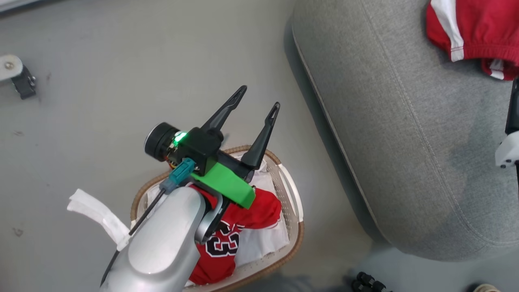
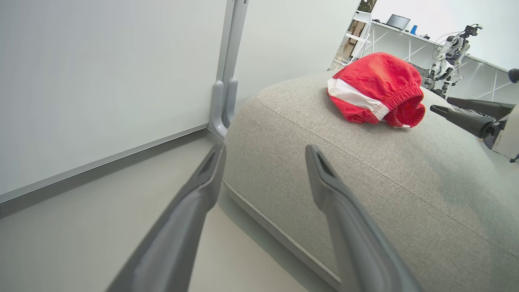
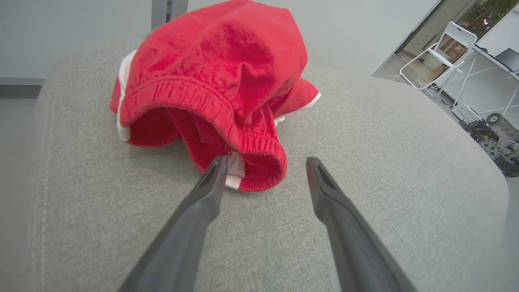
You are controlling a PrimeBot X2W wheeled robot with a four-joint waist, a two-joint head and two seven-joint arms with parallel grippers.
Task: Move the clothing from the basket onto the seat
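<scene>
One number-23 jersey (image 1: 227,243) lies crumpled in the basket (image 1: 294,227) under my empty, spread left gripper (image 1: 260,96); shorts (image 3: 211,81) lie on the seat (image 1: 405,142), my right gripper (image 3: 266,160) open at their waistband. Limp and light, I judge: pinch a raised fold.

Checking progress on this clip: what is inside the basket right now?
The red jersey with the number 23 lies in the basket on the white cloth lining. The left arm covers the basket's near-left part, so anything under it cannot be seen.
</scene>
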